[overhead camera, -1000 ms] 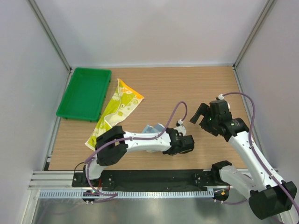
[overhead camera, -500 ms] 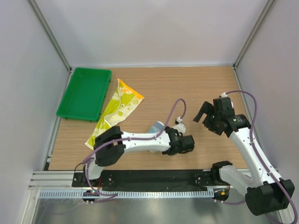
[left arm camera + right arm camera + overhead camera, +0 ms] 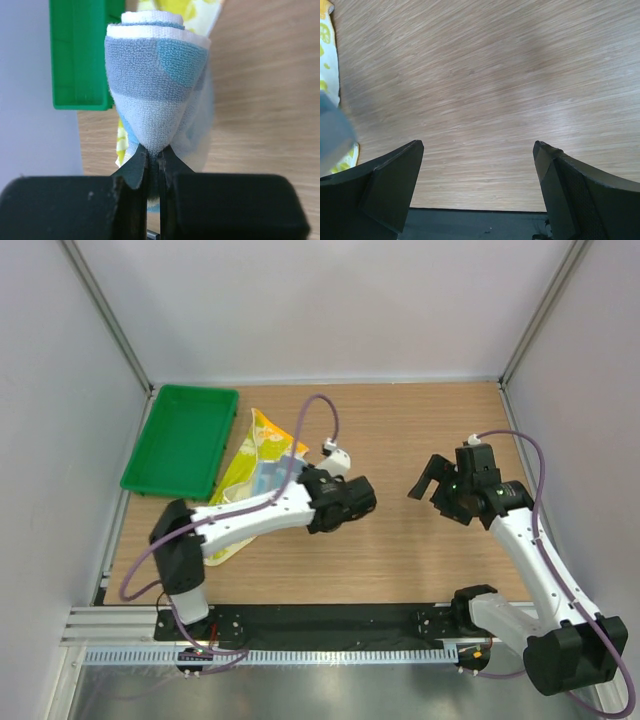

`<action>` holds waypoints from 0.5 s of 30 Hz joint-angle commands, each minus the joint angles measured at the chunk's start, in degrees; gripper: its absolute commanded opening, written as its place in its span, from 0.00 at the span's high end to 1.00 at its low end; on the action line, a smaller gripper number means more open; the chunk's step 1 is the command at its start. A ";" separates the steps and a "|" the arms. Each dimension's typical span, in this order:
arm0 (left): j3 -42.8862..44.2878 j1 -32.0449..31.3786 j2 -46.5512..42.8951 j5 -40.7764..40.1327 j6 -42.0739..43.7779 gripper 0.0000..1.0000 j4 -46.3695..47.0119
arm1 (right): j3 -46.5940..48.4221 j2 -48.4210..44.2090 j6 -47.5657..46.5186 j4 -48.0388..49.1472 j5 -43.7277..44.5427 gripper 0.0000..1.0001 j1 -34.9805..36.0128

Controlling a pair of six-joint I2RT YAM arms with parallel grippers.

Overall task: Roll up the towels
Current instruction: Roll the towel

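A robot lab cell: bare white panels (image 3: 330,310) in aluminium framing (image 3: 110,315) enclose a wooden tabletop (image 3: 420,430).

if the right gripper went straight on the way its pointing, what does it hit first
Probably the bare wooden table: the right wrist view shows only wood ahead between the open fingers of the right gripper. The yellow-green towel sits far off to one side, out of that line.

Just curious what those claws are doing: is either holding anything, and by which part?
Left gripper pinches the rolled light blue terry towel by its tapered end; right gripper stands open, empty.
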 commanded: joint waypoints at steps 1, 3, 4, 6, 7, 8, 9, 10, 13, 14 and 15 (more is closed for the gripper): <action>0.59 -6.33 12.52 1.08 -6.56 1.00 -0.59 | 0.02 -1.70 -1.79 1.15 -0.51 0.01 -0.83; 2.53 -8.73 18.26 2.39 -8.23 1.00 -0.85 | -0.59 -2.15 -2.06 0.88 -0.16 0.00 -1.45; 3.67 -11.00 23.42 3.27 -8.32 1.00 -0.50 | -0.94 -2.32 -2.23 0.45 -0.07 0.01 -1.62; 7.10 -13.12 27.15 6.69 -8.41 1.00 0.46 | -1.39 -2.59 -2.85 -0.17 0.54 0.00 -2.59; 7.98 -14.96 29.60 7.84 -8.06 1.00 1.16 | -1.30 -2.67 -3.11 -0.43 0.72 0.00 -2.85; 9.12 -15.93 30.14 8.90 -7.71 1.00 1.95 | -1.21 -2.76 -3.46 -0.61 0.90 0.00 -3.12; 9.57 -16.64 30.50 11.34 -7.45 1.00 2.83 | -0.86 -2.76 -3.81 -1.05 1.33 0.00 -3.47; 9.74 -17.60 30.33 12.76 -6.58 1.00 5.19 | -0.60 -2.59 -3.82 -1.31 1.60 0.00 -3.91; 10.36 -18.93 29.63 19.61 -4.47 1.00 10.72 | 0.54 -1.89 -4.43 -1.67 2.22 0.00 -4.26; 10.19 -19.11 29.45 21.37 -3.94 1.00 12.14 | 0.72 -1.54 -4.60 -1.58 1.95 0.00 -4.26; 9.75 -19.20 29.27 22.78 -3.67 1.00 13.37 | 1.24 -1.01 -4.87 -1.67 0.99 0.00 -4.18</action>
